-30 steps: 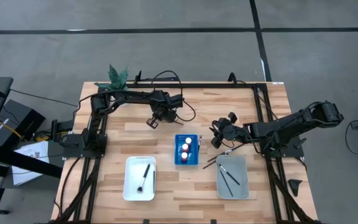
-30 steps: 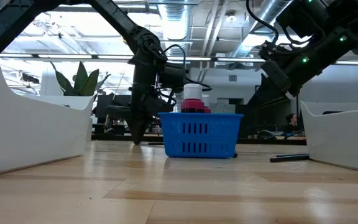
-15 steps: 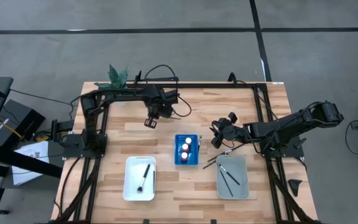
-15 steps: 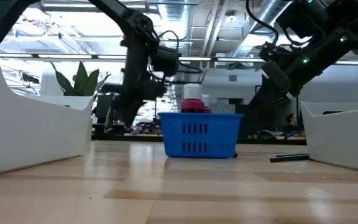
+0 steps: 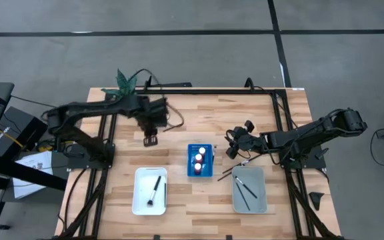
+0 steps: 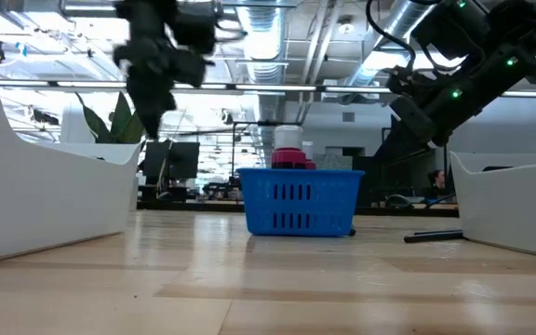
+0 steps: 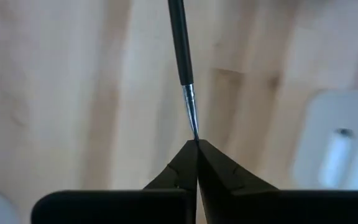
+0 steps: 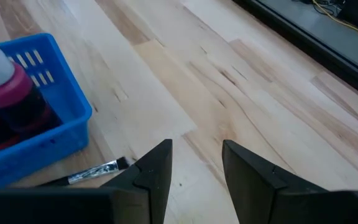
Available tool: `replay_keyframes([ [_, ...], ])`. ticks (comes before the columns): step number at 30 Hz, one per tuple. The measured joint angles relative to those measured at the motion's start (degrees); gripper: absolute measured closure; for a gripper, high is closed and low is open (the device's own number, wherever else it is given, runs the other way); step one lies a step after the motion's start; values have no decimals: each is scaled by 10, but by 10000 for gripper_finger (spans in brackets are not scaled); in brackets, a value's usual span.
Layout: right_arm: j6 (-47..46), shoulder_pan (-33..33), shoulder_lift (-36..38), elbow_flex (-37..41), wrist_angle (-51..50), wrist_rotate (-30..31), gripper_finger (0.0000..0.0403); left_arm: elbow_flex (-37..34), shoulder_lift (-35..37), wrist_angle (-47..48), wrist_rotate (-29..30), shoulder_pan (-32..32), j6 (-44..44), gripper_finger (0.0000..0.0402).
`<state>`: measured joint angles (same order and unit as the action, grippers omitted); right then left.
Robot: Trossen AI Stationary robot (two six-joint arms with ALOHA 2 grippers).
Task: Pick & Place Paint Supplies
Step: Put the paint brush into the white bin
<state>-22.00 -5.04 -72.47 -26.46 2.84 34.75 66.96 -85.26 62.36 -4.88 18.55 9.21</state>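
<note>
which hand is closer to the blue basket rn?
Right. The right hand hovers open just beside the blue basket, on its right. The left hand is farther off to the basket's upper left, shut on a thin brush.

Three bottles [image 5: 199, 159], several brushes [image 5: 155, 189].

Blue rack [image 5: 201, 161], two trays [image 5: 150, 191], plant [image 5: 125, 82]

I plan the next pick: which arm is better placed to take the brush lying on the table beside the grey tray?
Right. The right gripper is open, empty and close to the loose brush; the left gripper is already shut on another brush, far away.
</note>
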Motion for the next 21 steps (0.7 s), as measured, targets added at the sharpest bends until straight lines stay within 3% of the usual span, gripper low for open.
replay_keyframes([
  [5, 1, 3, 0, 0, 7, 10, 266, -76, 100, -46, -25, -86, -149, 401],
  [11, 1, 12, 0, 0, 8, 11, 266, -146, 183, -132, -28, -236, -366, 401],
  [15, 0, 19, 0, 0, 9, 11, 266, -174, 197, -240, -2, -344, -495, 401],
  [21, 0, 23, 0, 0, 9, 11, 266, -208, 183, -326, 60, -474, -660, 401],
])
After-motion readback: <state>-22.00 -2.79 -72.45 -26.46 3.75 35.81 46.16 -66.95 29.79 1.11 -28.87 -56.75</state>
